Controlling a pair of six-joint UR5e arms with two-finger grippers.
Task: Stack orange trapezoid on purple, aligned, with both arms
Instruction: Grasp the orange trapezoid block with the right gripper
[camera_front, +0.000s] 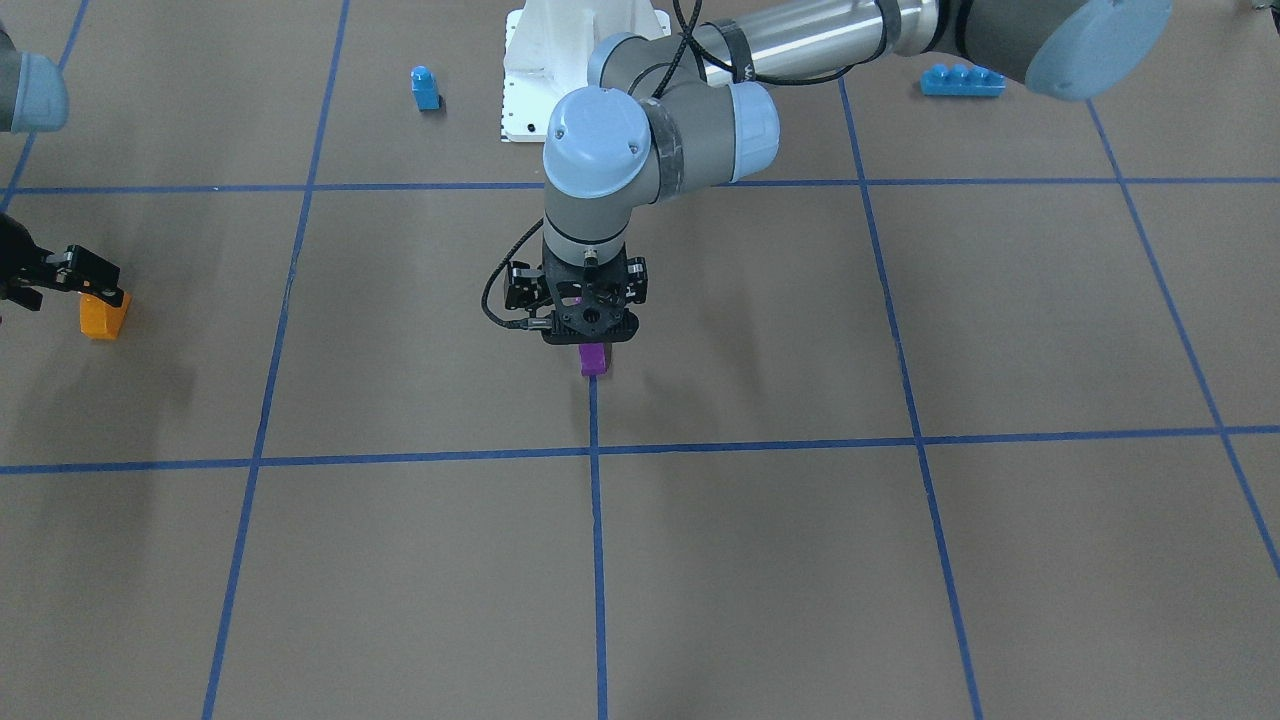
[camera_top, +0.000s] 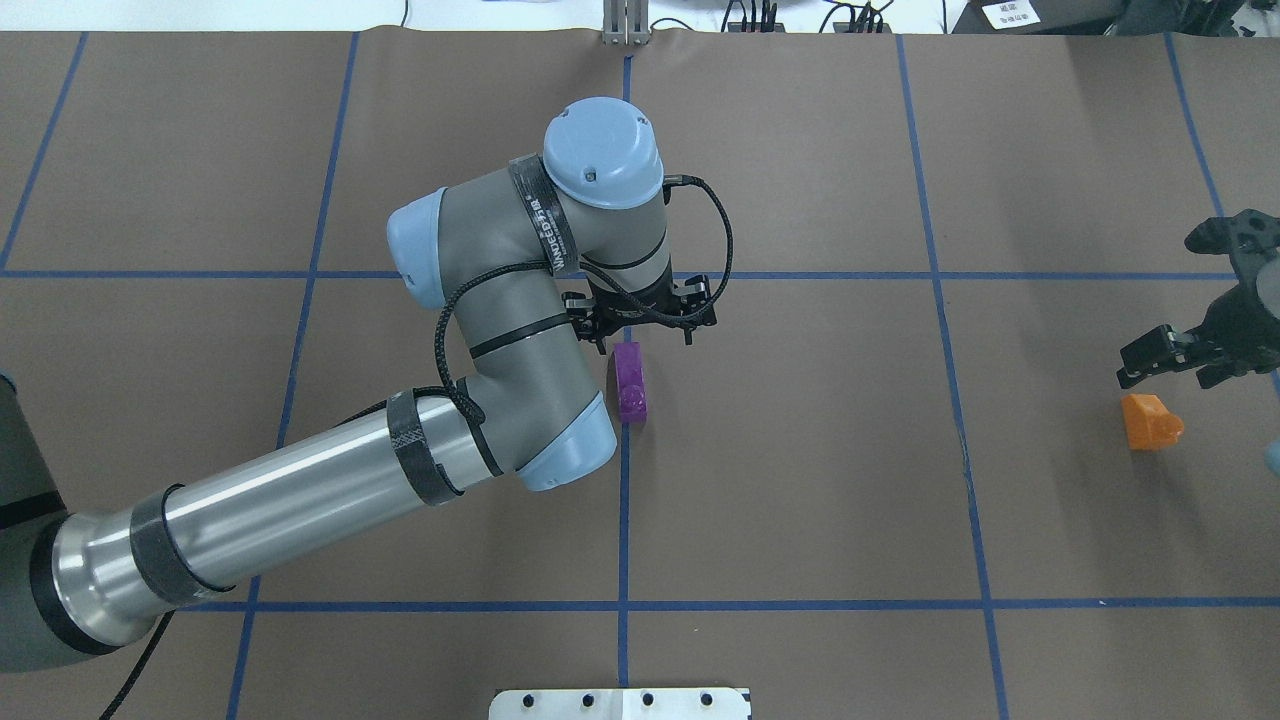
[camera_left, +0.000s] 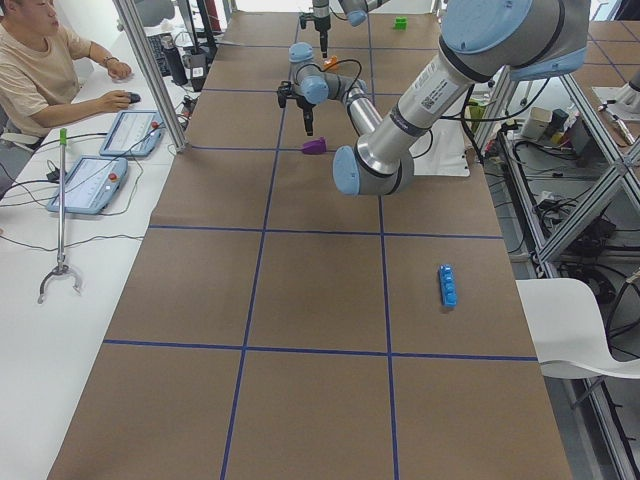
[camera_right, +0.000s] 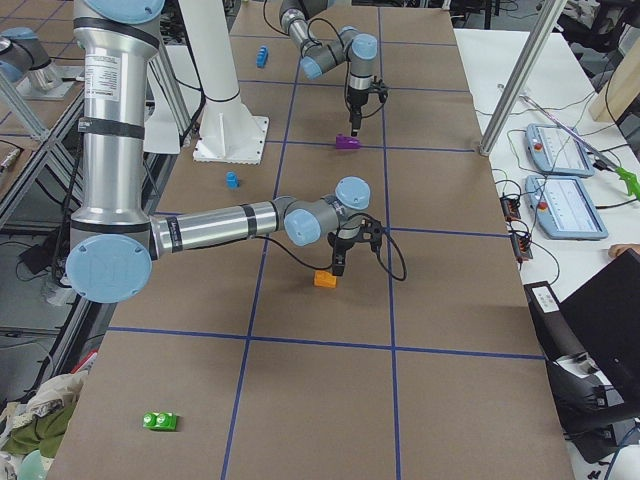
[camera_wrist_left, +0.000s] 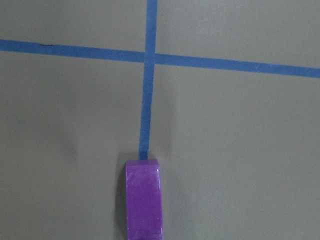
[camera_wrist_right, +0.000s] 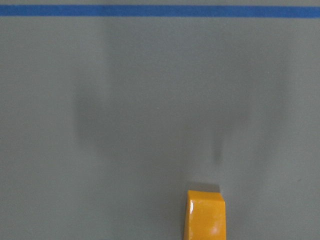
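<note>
Left gripper (camera_top: 640, 322) spread over the purple (camera_top: 630, 383) at desk (camera_top: 800, 500) centre, right gripper (camera_top: 1195, 340) spread over the orange trapezoid (camera_top: 1150, 422) at overhead's 3 o'clock edge, wide desk between, front view adds blue brick (camera_front: 962, 80) at 1 o'clock

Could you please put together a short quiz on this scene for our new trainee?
1. True or false: the orange trapezoid already sits on the purple block.
2. Which gripper is nearer the purple block? A left, B right, C both equally.
3. How many blue blocks show in the front-facing view?
Key: 1 false, they lie far apart. 2 A, the left gripper hangs just above it. 3 two, a single-stud block and a long brick.
</note>
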